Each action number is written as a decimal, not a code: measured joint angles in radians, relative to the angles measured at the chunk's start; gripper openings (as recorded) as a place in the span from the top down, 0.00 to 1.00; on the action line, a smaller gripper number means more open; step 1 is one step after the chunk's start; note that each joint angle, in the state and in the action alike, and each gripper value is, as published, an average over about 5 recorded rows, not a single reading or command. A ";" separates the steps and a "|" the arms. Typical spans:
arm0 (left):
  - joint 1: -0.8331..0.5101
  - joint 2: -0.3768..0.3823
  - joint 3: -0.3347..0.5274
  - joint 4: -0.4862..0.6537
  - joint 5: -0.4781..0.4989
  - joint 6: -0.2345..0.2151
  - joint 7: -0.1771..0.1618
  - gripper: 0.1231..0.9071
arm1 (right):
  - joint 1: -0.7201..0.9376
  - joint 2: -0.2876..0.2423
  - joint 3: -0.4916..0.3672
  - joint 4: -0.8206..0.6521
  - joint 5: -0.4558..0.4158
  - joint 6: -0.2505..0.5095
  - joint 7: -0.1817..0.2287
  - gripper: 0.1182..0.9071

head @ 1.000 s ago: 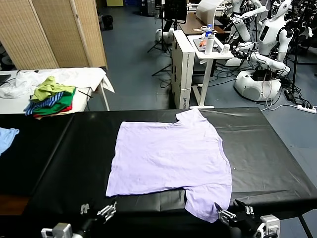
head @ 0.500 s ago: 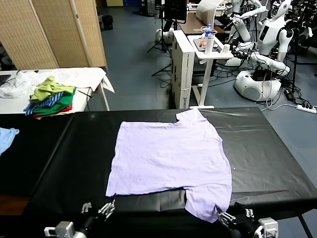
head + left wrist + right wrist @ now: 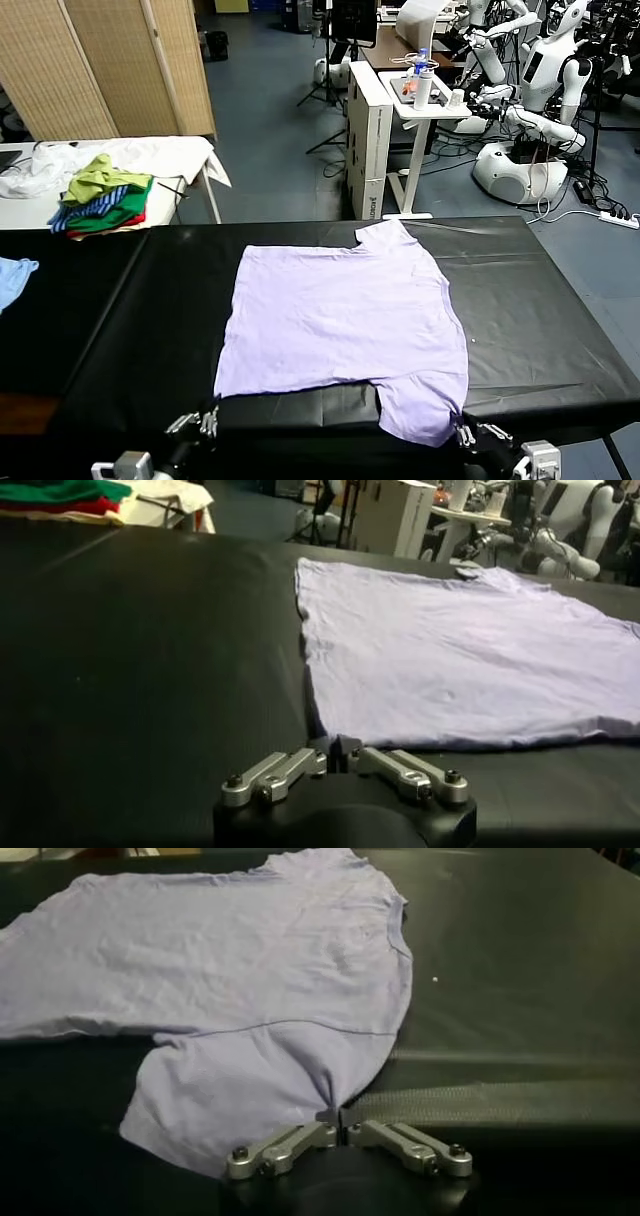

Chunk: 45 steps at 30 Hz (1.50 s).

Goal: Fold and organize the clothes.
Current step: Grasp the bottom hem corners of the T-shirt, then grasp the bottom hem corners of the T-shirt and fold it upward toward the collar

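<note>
The clothes are one pale lavender T-shirt point(image 3: 340, 310) lying flat on the black table point(image 3: 150, 300), with the collar toward the right and the hem toward the left. At the near edge, my left gripper point(image 3: 208, 418) point(image 3: 336, 748) is almost shut, its tips closing right at the shirt's point(image 3: 460, 660) near hem corner. My right gripper point(image 3: 462, 432) point(image 3: 339, 1116) is shut on the edge of the near sleeve point(image 3: 250, 1088), where the fabric puckers into its tips.
A pile of green, blue-striped and red garments point(image 3: 100, 195) lies on a white-covered side table at the back left. A light blue cloth point(image 3: 12, 275) sits at the left edge. A white cart point(image 3: 420, 100) and other robots point(image 3: 530, 90) stand beyond the table.
Both grippers have closed or almost closed at the shirt's near edge, the left at the hem corner and the right on the sleeve. The shirt still lies flat.
</note>
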 joint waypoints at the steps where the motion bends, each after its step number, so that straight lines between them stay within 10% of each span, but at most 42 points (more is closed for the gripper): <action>1: 0.008 0.000 -0.003 -0.007 0.000 0.000 -0.001 0.97 | -0.004 0.000 0.000 0.004 0.000 0.000 0.000 0.97; 19: 0.091 0.005 -0.067 -0.113 -0.014 -0.065 -0.019 0.97 | 0.126 -0.050 0.025 -0.028 0.110 0.099 -0.016 0.97; 45: -0.254 0.065 -0.002 0.078 -0.052 -0.081 -0.042 0.97 | 0.652 -0.150 -0.186 -0.376 0.152 0.091 0.032 0.97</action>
